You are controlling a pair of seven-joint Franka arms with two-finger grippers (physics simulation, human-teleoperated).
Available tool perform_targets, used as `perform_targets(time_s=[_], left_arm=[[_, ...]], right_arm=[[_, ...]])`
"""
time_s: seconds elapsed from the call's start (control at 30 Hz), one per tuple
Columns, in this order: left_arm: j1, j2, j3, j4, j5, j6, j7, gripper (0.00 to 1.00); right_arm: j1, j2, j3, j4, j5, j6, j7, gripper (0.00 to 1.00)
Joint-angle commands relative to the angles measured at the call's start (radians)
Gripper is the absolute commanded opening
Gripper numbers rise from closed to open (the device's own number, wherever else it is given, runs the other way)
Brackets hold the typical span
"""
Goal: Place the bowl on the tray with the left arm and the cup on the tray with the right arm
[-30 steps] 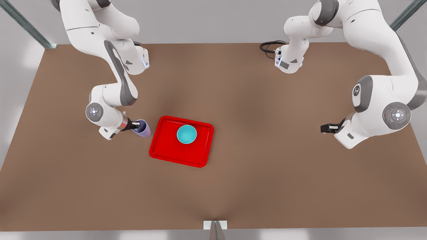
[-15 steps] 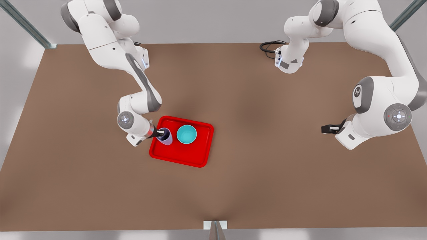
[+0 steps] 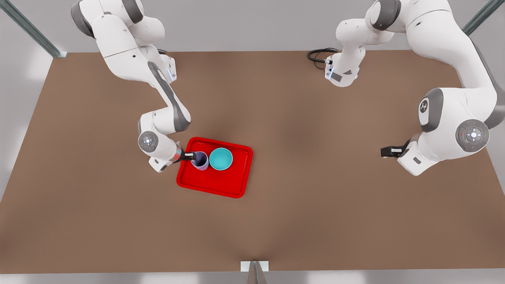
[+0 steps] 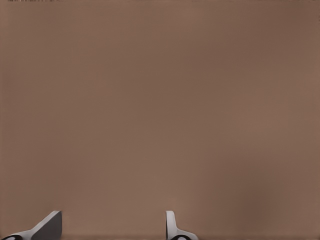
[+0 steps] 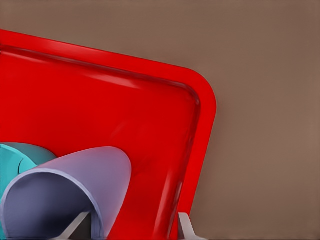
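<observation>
The red tray (image 3: 213, 183) lies on the brown table left of centre in the front view. The teal bowl (image 3: 221, 159) stands upright on it. Touching its side is the lavender cup (image 3: 201, 162), also on the tray. My right gripper (image 3: 192, 156) is at the cup's rim, open, one finger inside the cup (image 5: 65, 190) and the other outside, apart from its wall. The right wrist view also shows the tray's corner (image 5: 202, 107), the bowl's edge (image 5: 20, 155) and my right gripper (image 5: 130, 227). My left gripper (image 3: 382, 152) waits open at the front view's right, over bare table (image 4: 110, 227).
A black cable (image 3: 318, 55) is coiled at the table's back edge beside an arm base (image 3: 341, 73). A metal bracket (image 3: 254, 266) sits at the front edge. Bare brown table (image 3: 315, 157) stretches between the tray and the left gripper.
The right gripper carried the cup from the table beside the tray onto the tray, next to the bowl. The cup now stands upright. The left arm barely moved.
</observation>
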Motion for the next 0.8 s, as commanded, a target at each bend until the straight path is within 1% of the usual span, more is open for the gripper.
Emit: perform_targets(time_s=[0.0, 0.17, 0.27, 0.3, 0.33, 0.37, 0.4, 0.43, 0.47, 0.53, 0.57, 0.6, 0.63, 0.67, 0.7, 0.77], left_arm=[[0.0, 0.0, 0.0, 0.002, 0.0, 0.0, 0.0, 1.0], [-0.002, -0.005, 0.0, 0.003, 0.002, 0.0, -0.008, 1.0], [-0.002, -0.004, 0.0, 0.003, 0.002, 0.0, -0.008, 1.0], [-0.002, -0.01, 0.0, 0.003, 0.002, 0.0, -0.008, 1.0], [-0.002, -0.01, -0.002, 0.003, 0.002, 0.0, -0.01, 1.0], [-0.002, -0.01, -0.002, 0.002, 0.002, -0.002, -0.01, 1.0], [-0.002, -0.01, -0.002, 0.003, 0.0, 0.0, -0.005, 1.0], [-0.002, -0.008, -0.003, 0.003, 0.0, 0.0, -0.005, 1.0], [-0.003, -0.007, -0.003, 0.002, 0.002, 0.0, -0.005, 1.0], [-0.003, -0.007, -0.003, 0.003, 0.003, 0.001, 0.0, 1.0], [-0.003, -0.008, -0.003, 0.006, 0.003, 0.001, -0.002, 1.0], [-0.003, -0.008, -0.003, 0.006, 0.003, 0.0, -0.003, 1.0], [-0.003, -0.008, -0.003, 0.006, 0.005, 0.0, 0.001, 1.0], [-0.003, -0.008, -0.003, 0.006, 0.005, 0.0, 0.003, 1.0], [-0.003, -0.008, -0.003, 0.008, 0.005, 0.0, 0.003, 1.0], [-0.003, -0.008, -0.003, 0.008, 0.005, 0.0, 0.003, 1.0]], right_arm=[[-0.001, -0.004, 0.0, 0.0, 0.0, -0.002, 0.0, 0.84], [-0.001, -0.013, 0.0, -0.002, 0.0, -0.015, -0.005, 0.84], [-0.008, -0.047, -0.002, -0.002, 0.0, -0.035, -0.012, 0.84], [-0.016, -0.081, -0.014, -0.002, -0.002, -0.066, -0.02, 0.87], [-0.018, -0.114, -0.023, -0.002, -0.002, -0.095, -0.023, 0.88], [-0.06, -0.142, -0.023, -0.002, -0.003, -0.114, -0.084, 0.9], [-0.111, -0.192, -0.022, -0.02, -0.003, -0.123, -0.126, 0.89], [-0.129, -0.219, -0.026, -0.01, -0.003, -0.179, -0.141, 0.9], [-0.137, -0.257, -0.089, 0.009, -0.014, -0.238, -0.15, 1.0], [-0.192, -0.248, -0.094, 0.167, -0.055, -0.437, -0.205, 1.0], [-0.217, -0.233, -0.102, 0.21, -0.055, -0.479, -0.271, 1.0], [-0.229, -0.219, -0.105, 0.245, -0.064, -0.48, -0.287, 1.0], [-0.229, -0.206, -0.103, 0.306, -0.141, -0.528, -0.287, 1.0], [-0.232, -0.174, -0.103, 0.397, -0.147, -0.62, -0.287, 1.0], [-0.235, -0.144, -0.103, 0.455, -0.149, -0.646, -0.284, 1.0], [-0.271, -0.162, -0.091, 0.454, -0.141, -0.674, -0.279, 1.0]])
